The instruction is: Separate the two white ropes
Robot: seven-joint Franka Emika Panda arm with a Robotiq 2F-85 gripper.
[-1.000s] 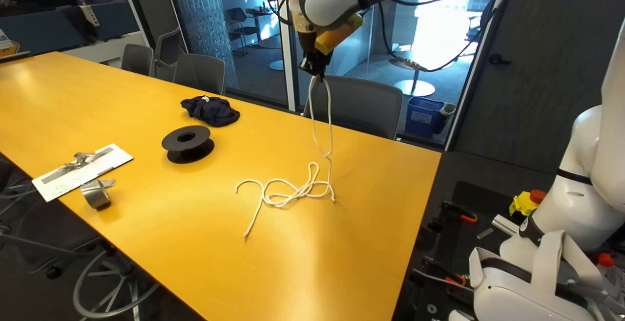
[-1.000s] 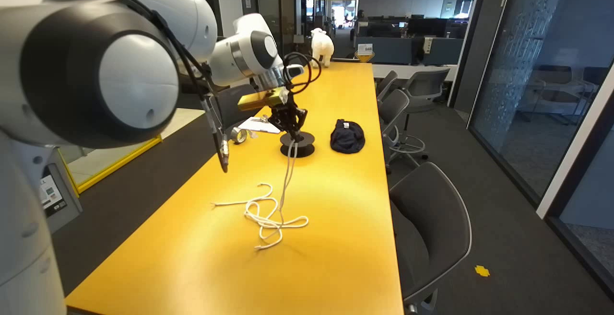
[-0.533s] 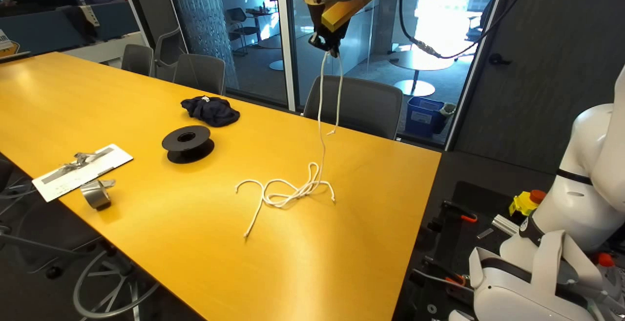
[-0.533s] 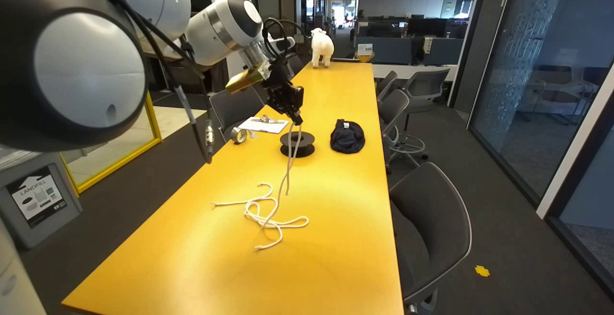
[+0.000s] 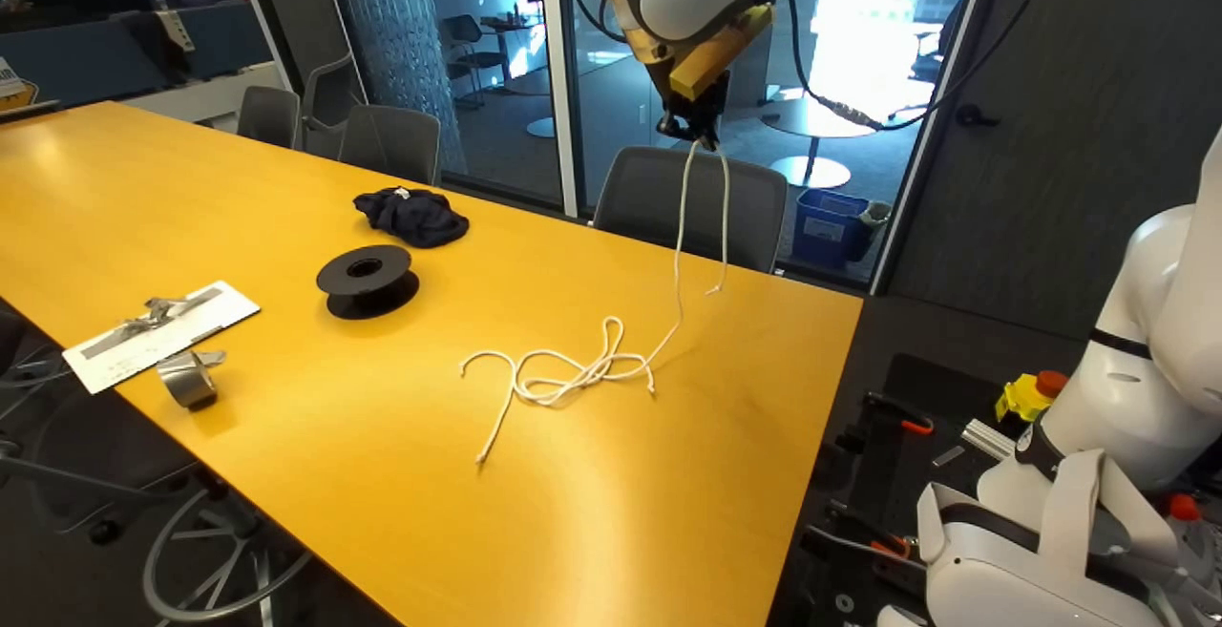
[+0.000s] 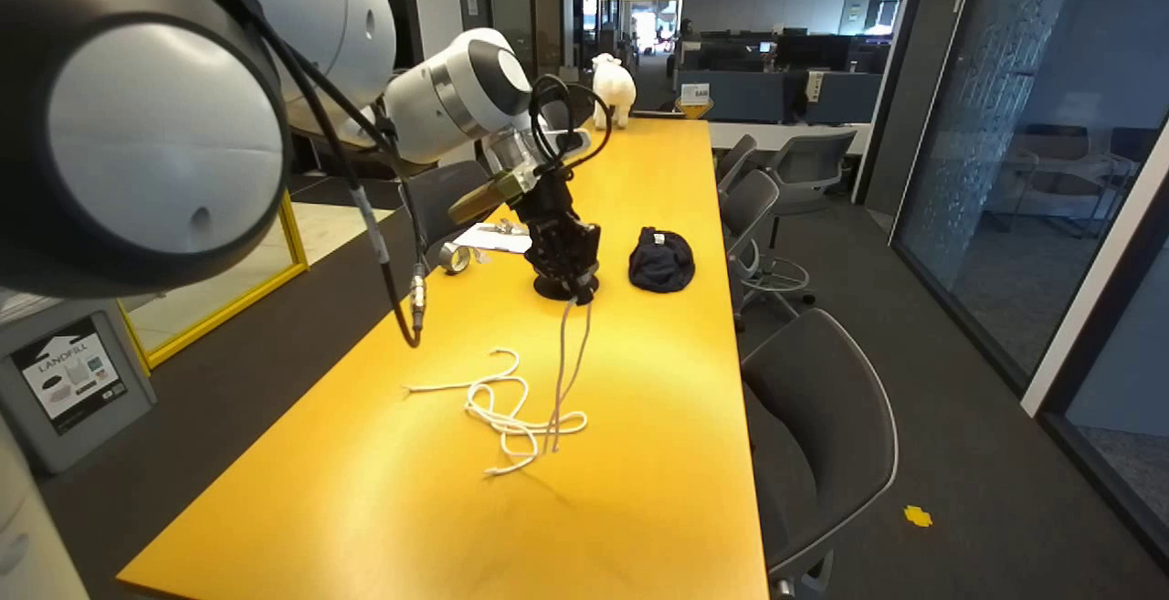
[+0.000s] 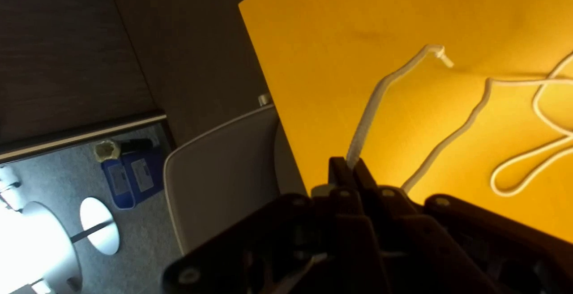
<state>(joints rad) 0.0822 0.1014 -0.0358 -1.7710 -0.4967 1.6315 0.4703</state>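
My gripper (image 5: 708, 142) is shut on a white rope (image 5: 681, 226), well above the table, also in an exterior view (image 6: 582, 299). In the wrist view the gripper (image 7: 351, 162) pinches the rope (image 7: 368, 110) between its fingertips. A short part with a knotted free end (image 5: 716, 290) hangs beside the longer part. The longer part runs down to the table and into the loops of the other white rope (image 5: 590, 376), which lies curled on the table, also in an exterior view (image 6: 498, 419). The ropes overlap there; I cannot tell which strand is whose.
On the yellow table (image 5: 621, 512) stand a black spool (image 5: 368, 285), a dark blue cloth (image 5: 412, 217), a white board (image 5: 220, 307) and a silver tape roll (image 5: 186, 379). A grey chair (image 5: 754, 198) stands behind the table, near my gripper.
My gripper rose, then came lower and moved right in one exterior view, toward the table's near end. The hanging free end swung clear of the longer strand. The loops on the table barely moved.
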